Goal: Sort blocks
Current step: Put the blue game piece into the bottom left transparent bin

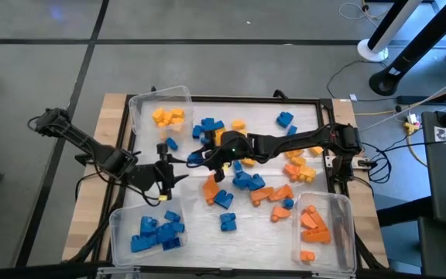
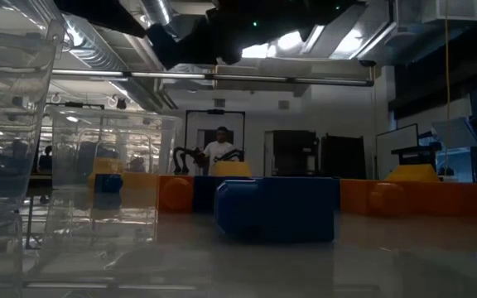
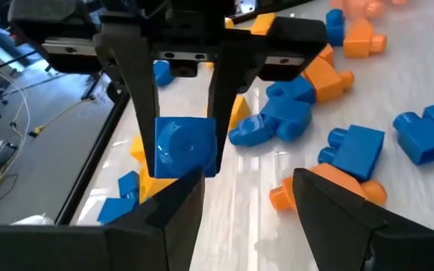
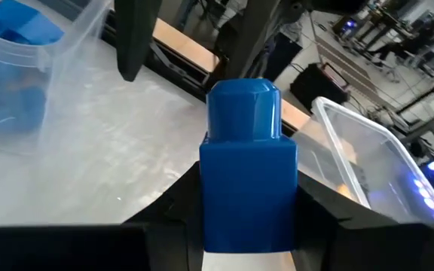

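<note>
Clamped between the right gripper's (image 4: 243,226) fingers, a small blue studded plastic brick (image 4: 247,181) faces the released left gripper (image 1: 163,172) directly opposite.

Blue, orange, yellow blocks (image 1: 248,183) strewn mid-table — one blue block (image 4: 249,177) upright in the right gripper (image 4: 247,218).

the blocks (image 1: 246,180) look like smooth, glossy moulded plastic. the bins (image 1: 327,225) are clear, thin plastic. the table top (image 1: 254,232) shines pale and faintly streaked, with a bare wood border (image 1: 91,194) around it.
</note>
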Available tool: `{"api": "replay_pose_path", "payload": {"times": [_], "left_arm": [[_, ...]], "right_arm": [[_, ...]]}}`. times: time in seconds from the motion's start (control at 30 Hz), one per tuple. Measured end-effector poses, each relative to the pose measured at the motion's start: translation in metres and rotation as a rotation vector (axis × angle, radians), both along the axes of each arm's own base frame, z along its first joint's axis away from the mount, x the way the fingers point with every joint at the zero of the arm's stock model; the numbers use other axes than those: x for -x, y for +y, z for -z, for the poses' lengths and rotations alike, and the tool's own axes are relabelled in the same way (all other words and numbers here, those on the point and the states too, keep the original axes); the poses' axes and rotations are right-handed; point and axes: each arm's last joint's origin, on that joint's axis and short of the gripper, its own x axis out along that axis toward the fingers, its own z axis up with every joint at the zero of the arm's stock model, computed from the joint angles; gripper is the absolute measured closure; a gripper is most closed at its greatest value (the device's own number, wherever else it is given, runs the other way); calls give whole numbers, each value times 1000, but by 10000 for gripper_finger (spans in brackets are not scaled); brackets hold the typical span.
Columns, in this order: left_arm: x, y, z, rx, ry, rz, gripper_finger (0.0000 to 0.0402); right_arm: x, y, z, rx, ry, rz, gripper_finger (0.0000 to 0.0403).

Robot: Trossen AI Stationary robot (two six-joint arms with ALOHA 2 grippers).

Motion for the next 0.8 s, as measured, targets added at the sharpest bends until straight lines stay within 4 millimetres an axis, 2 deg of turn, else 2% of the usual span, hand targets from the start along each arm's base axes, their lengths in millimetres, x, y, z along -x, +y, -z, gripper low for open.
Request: {"api": "replay_pose_path", "payload": {"times": [0.37, 0.8], "left_arm": [[3, 4, 4, 43, 19, -59, 206], [0, 10, 3, 37, 19, -87, 206]], "right_arm": [[1, -1, 4, 39, 41, 97, 267], [1, 0, 5, 26, 45, 64, 267]]}}
